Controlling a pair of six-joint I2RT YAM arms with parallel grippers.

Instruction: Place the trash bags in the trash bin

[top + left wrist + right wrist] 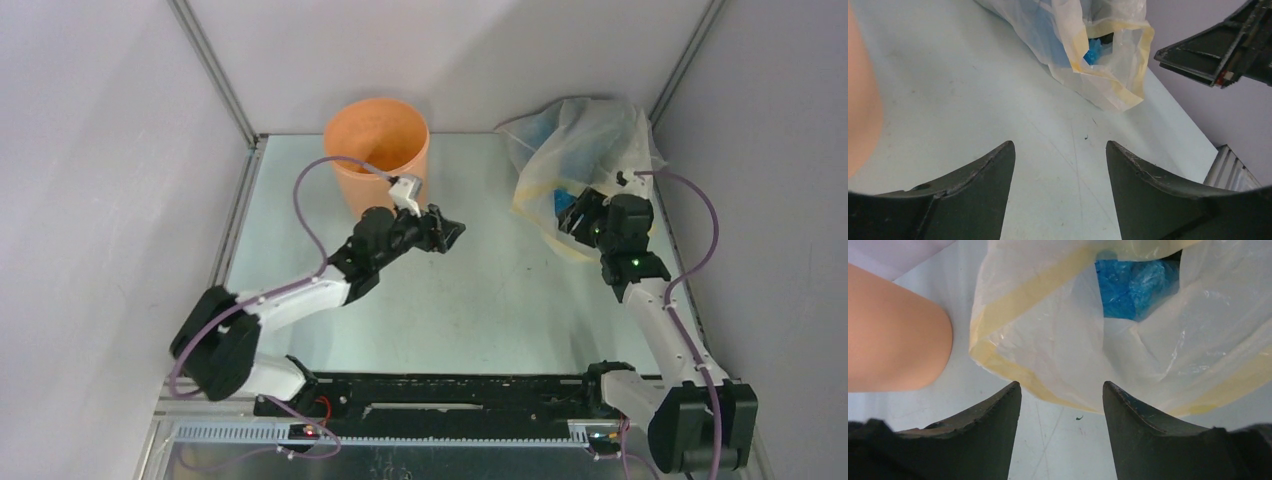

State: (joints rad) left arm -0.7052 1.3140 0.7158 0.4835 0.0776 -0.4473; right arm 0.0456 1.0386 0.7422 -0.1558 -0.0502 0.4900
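The orange trash bin (376, 150) stands at the back of the table, left of centre; it shows in the right wrist view (893, 335) and at the left edge of the left wrist view (860, 115). A crumpled light-blue trash bag (1135, 287) lies inside the mouth of the clear sack (585, 150); it also shows in the top view (558, 203) and the left wrist view (1093, 50). My right gripper (577, 214) is open and empty at the sack's mouth, short of the blue bag (1062, 390). My left gripper (448, 232) is open and empty above the table beside the bin (1060, 147).
The clear sack with pale yellow bands (1048, 335) leans in the back right corner against the wall. Grey walls close in the table on the left, back and right. My right gripper's body (1218, 50) shows in the left wrist view.
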